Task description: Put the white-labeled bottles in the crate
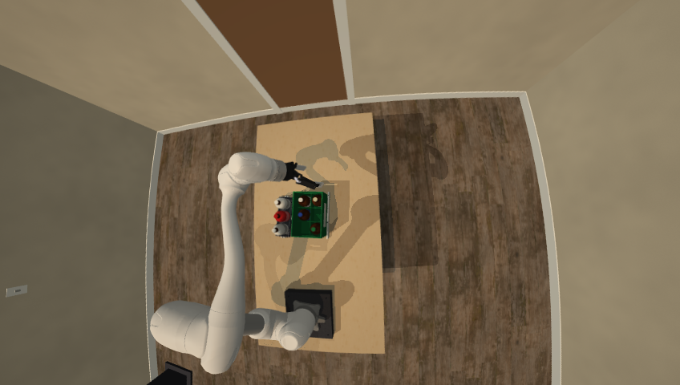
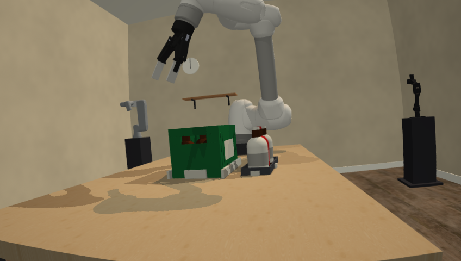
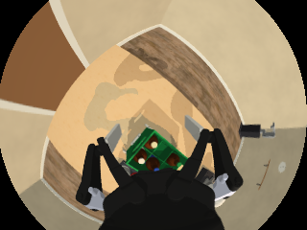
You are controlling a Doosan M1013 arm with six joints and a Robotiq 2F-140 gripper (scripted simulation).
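I'm seeing the table running from 12 to 6 o'clock in the top view, with the arm reaching up its 9 o'clock edge. The green crate is sitting mid-table, four bottle tops showing in its cells. The tray is just off the crate's 9 o'clock side in the top view, carrying three upright bottles: white-labeled ones and, I think, though the labels are small, flanking a red one. The gripper is hanging above the table at the crate's 12 o'clock, fingers spread wide, gripping nothing.
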